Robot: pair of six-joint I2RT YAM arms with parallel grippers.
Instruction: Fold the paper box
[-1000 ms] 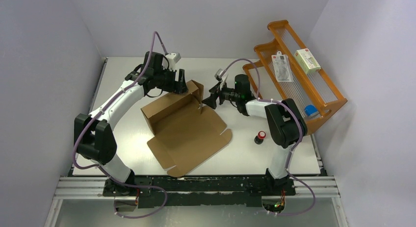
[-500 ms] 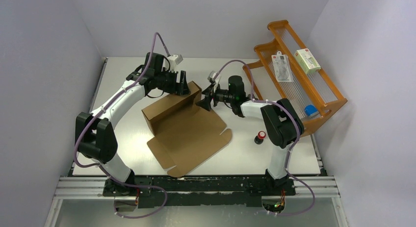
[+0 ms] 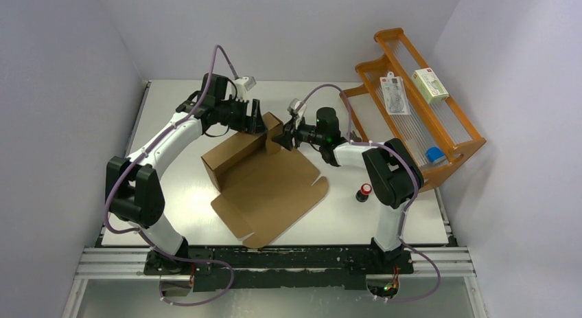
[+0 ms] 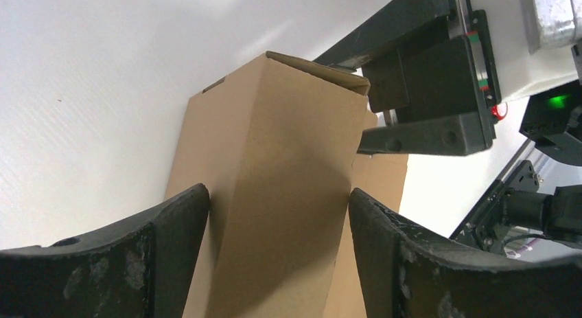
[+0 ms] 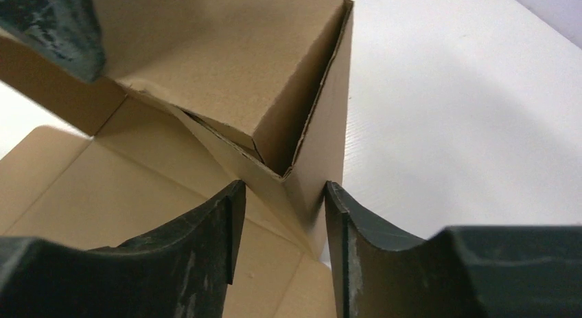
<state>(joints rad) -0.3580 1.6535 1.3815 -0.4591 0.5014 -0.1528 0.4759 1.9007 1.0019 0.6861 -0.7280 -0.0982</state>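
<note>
The paper box (image 3: 268, 184) is brown cardboard. Its base panel and front flap lie flat, and its back wall (image 3: 237, 150) is folded up. My left gripper (image 3: 259, 121) straddles the top of that back wall. In the left wrist view the wall (image 4: 274, 194) fills the gap between both fingers (image 4: 171, 256), so my left gripper (image 4: 278, 249) grips it. My right gripper (image 3: 280, 138) is at the box's right end. In the right wrist view my right gripper (image 5: 281, 242) has its jaws apart around the upright corner (image 5: 309, 167), with some gap left.
An orange rack (image 3: 384, 40) stands at the right. It holds a white-and-green carton (image 3: 430, 84), a blister pack (image 3: 394, 93) and a blue item (image 3: 434, 154). A small red-topped object (image 3: 364, 191) sits on the table right of the box.
My right gripper has moved left from beside the box to its right end corner, which now sits between its jaws. The box has slid slightly right. My left gripper stays on the back wall.
</note>
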